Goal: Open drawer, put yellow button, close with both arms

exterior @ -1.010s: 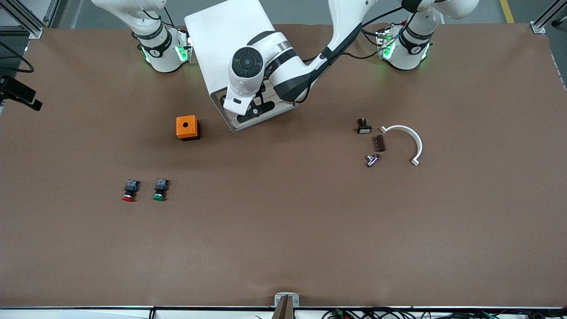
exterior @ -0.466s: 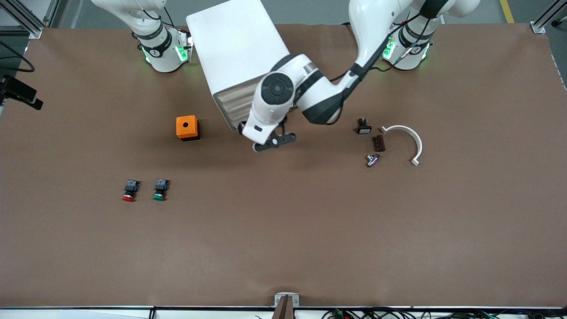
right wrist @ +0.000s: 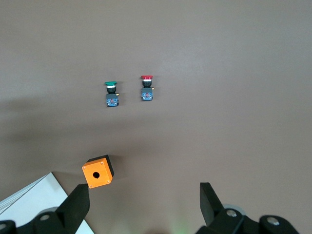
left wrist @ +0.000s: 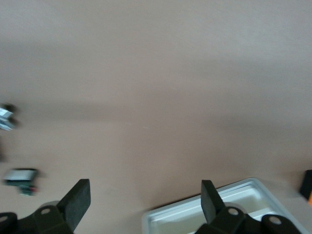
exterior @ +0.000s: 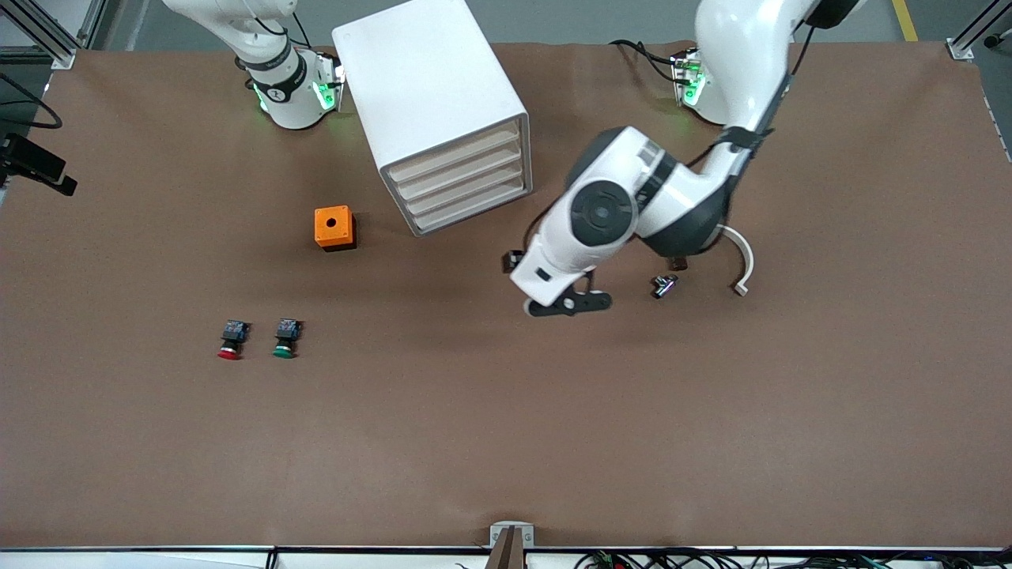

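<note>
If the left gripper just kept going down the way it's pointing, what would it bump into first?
Probably only the bare table. The left gripper points down with its fingers open, and its wrist view shows plain brown surface between them. Its height over the table is hard to judge.

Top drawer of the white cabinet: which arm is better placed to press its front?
Probably left: the left tool, open, hangs over the table in front of the cream top drawer. The right tool, open, waits high up by the orange square box.
</note>
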